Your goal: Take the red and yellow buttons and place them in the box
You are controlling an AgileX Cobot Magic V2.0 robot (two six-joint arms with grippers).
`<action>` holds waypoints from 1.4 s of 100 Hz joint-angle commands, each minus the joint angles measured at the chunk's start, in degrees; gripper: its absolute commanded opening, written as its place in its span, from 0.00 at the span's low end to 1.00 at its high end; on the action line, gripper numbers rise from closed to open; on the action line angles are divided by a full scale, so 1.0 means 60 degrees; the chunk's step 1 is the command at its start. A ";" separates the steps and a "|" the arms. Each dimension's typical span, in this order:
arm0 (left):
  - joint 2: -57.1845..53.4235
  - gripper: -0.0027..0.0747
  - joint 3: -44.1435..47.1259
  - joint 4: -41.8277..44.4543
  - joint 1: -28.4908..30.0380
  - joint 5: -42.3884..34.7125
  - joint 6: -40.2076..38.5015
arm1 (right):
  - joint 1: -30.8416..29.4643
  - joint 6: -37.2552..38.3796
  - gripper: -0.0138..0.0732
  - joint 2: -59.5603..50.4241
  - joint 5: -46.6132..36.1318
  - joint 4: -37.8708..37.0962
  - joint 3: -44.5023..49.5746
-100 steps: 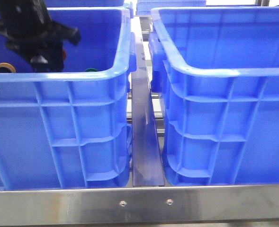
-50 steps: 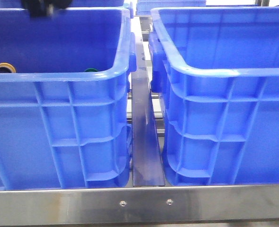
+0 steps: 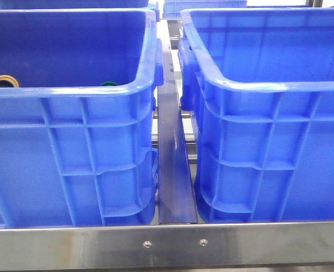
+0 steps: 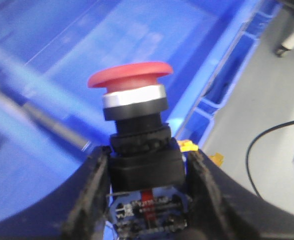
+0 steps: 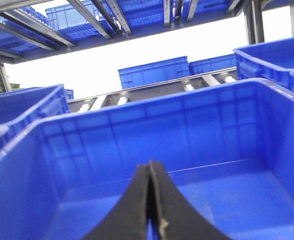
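My left gripper (image 4: 146, 156) is shut on the dark body of the red button (image 4: 130, 76), whose cap points away from the fingers; blurred blue crate walls lie behind it. The yellow button (image 3: 5, 80) sits low in the left crate (image 3: 70, 90), only its cap showing over the near rim. The box (image 3: 269, 85) is the right-hand blue crate. My right gripper (image 5: 149, 167) is shut with nothing in it and faces the inside of a blue crate (image 5: 196, 130). Neither gripper shows in the front view.
A green-capped button (image 3: 109, 84) peeks over the left crate's near rim. A metal rail (image 3: 172, 164) runs between the two crates, and a steel bar (image 3: 167, 243) crosses in front. In the left wrist view, grey floor with a black cable (image 4: 266, 145) lies beside the crate.
The left arm, down in the left crate a second ago, rose to the top edge of the front view and has now left it.
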 commanded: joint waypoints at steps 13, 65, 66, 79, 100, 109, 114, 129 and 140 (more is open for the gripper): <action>0.0190 0.01 -0.0265 0.0085 -0.0115 -0.0829 0.0053 | 0.0005 0.0420 0.08 0.0563 0.2703 0.0196 -0.3167; 0.0246 0.01 -0.0265 0.0067 -0.0115 -0.0780 0.0053 | 0.0005 0.0399 0.08 0.4824 1.0064 0.2692 -0.7928; 0.0246 0.01 -0.0265 0.0067 -0.0115 -0.0780 0.0053 | 0.0005 0.0377 0.08 0.4844 1.0064 0.2761 -0.7917; 0.0246 0.01 -0.0265 0.0067 -0.0115 -0.0686 0.0053 | 0.0005 0.0155 0.11 0.5099 1.0054 0.3121 -0.7886; 0.0246 0.01 -0.0265 0.0067 -0.0115 -0.0663 0.0053 | 0.0005 -0.0161 0.48 0.5117 1.0054 0.3823 -0.7886; 0.0246 0.01 -0.0265 0.0053 -0.0115 -0.0663 0.0053 | 0.0005 -0.0161 0.65 0.5117 1.0045 0.4198 -0.7886; 0.0246 0.01 -0.0265 0.0053 -0.0115 -0.0663 0.0053 | 0.0005 -0.0206 0.70 0.5117 1.0038 0.4460 -0.7886; 0.0246 0.01 -0.0265 0.0053 -0.0115 -0.0663 0.0053 | 0.0005 -0.1444 0.75 0.5346 1.0058 0.6274 -0.7886; 0.0246 0.01 -0.0265 0.0053 -0.0115 -0.0663 0.0053 | 0.0005 -0.2877 0.75 0.5899 1.0058 0.8153 -0.7886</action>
